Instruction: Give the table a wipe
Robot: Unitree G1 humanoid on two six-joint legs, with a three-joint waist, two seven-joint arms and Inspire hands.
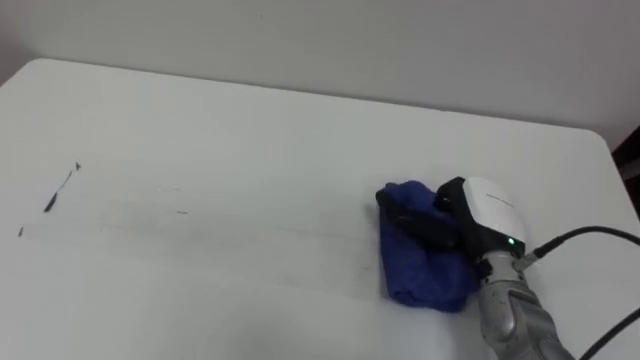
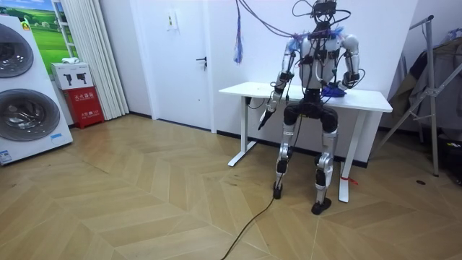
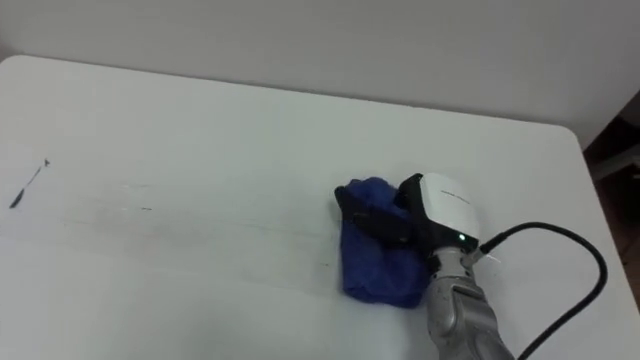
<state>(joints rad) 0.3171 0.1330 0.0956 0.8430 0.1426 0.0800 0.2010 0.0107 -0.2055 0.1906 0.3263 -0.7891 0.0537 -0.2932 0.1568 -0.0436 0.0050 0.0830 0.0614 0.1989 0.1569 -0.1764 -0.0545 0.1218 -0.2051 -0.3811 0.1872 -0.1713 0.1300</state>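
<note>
One blue cloth [image 1: 425, 265] lies right of centre on the white counter [image 1: 250, 130]. The right hand [image 1: 488, 210] is on top of it, dark fingers [image 1: 408, 217] curled into the folds, letting go of it. Best to press flat and sweep left toward the dark marks [image 1: 60, 188], well apart from the cloth. Fingertips partly buried. The left hand [image 2: 268, 114] hangs beside the counter, fully open.

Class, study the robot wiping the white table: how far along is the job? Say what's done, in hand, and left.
Done: the white rectangular table looks clean around the crumpled blue cloth. In hand: the right hand is letting go of that cloth on the table's right part. Left: thin dark marks near the left edge, far from the cloth, are not yet wiped. The left hand hangs by the robot's side.
</note>
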